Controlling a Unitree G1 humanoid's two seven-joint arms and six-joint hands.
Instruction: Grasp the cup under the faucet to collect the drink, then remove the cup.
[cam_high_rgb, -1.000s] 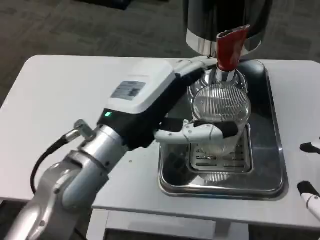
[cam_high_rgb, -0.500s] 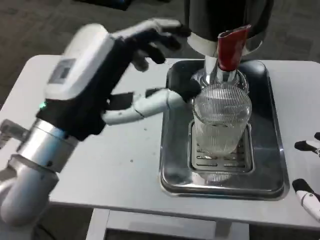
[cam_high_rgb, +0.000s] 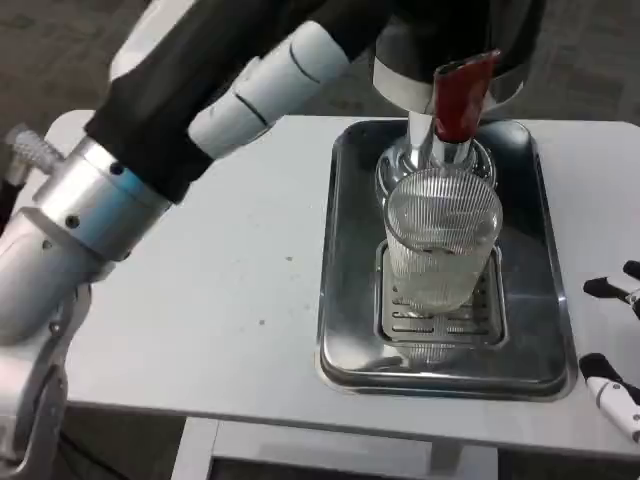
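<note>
The cup (cam_high_rgb: 442, 240) stands upright on the tray (cam_high_rgb: 350, 300) grate, directly under the red faucet (cam_high_rgb: 462, 95); the left hand (cam_high_rgb: 270, 85) is raised by the dispenser, its grasp unclear; likely it should press the faucet steadily, clear of the cup's rim.

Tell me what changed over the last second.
The left hand let go of the ribbed glass cup and rose up and away toward the dispenser top. The cup stayed on the drip tray under the red faucet handle; the right hand stayed at the table edge.
</note>
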